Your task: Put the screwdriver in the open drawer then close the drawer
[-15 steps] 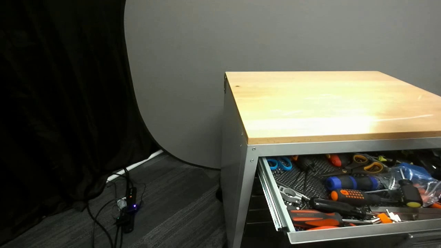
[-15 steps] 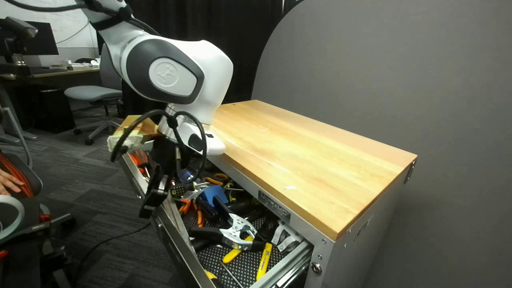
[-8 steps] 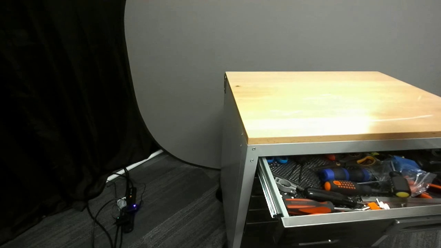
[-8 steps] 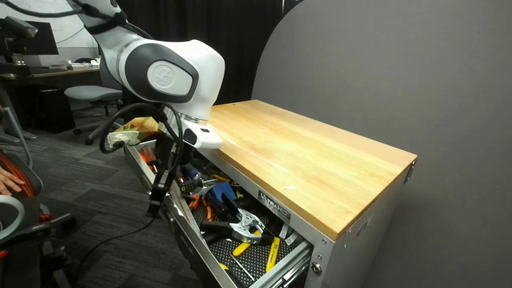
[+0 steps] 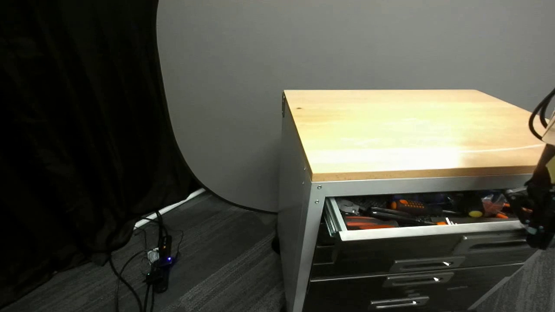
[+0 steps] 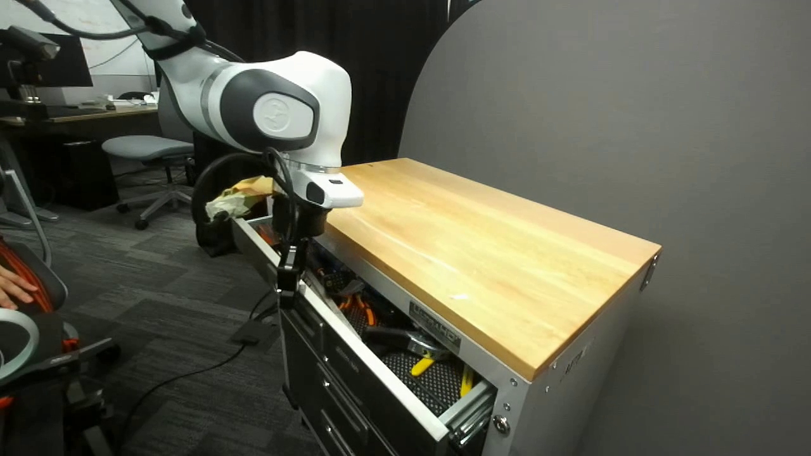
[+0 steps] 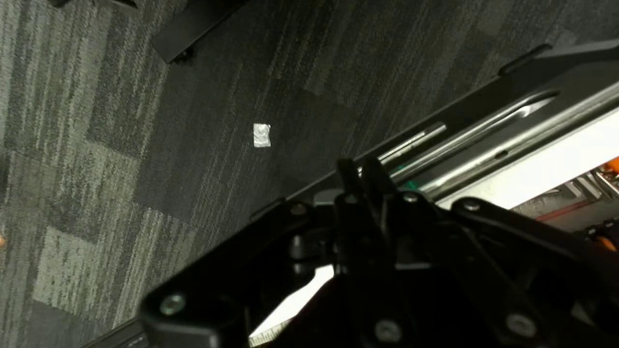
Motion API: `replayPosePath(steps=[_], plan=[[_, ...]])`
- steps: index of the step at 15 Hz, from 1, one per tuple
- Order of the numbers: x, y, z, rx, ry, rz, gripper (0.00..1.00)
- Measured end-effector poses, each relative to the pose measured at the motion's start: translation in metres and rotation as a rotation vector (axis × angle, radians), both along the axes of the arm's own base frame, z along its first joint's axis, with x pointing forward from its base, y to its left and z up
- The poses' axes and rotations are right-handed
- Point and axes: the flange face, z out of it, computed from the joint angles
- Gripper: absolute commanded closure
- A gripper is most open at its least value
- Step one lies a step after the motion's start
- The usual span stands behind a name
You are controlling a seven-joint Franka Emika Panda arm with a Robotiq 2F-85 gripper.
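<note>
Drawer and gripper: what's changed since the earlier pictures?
The drawer has slid farther into the cabinet but remains partly open. The gripper moved the same way. No pickup or release shows. The cabinet itself and its wooden top stayed put.

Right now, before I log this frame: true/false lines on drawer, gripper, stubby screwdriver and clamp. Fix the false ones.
1. The stubby screwdriver lies in the drawer. True.
2. The drawer is fully shut. False: it is partly open.
3. The gripper is at the drawer's front edge. True, though contact cannot be told.
4. The gripper holds the stubby screwdriver. False: the stubby screwdriver lies in the drawer, apart from the gripper.
5. In an exterior view, the clamp lies in the drawer. True.
</note>
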Motion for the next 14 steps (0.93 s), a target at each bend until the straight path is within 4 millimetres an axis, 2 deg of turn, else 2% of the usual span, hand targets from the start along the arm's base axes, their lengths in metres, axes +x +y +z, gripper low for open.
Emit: replayPosePath(steps=[5,9,14], plan=[[0.034,0.007,0.000,-0.041,-0.155,-0.047,0.90],[0.029,0.010,-0.022,-0.062,-0.188,-0.066,0.89],[0.022,0.009,-0.026,-0.043,-0.256,-0.097,0.87]])
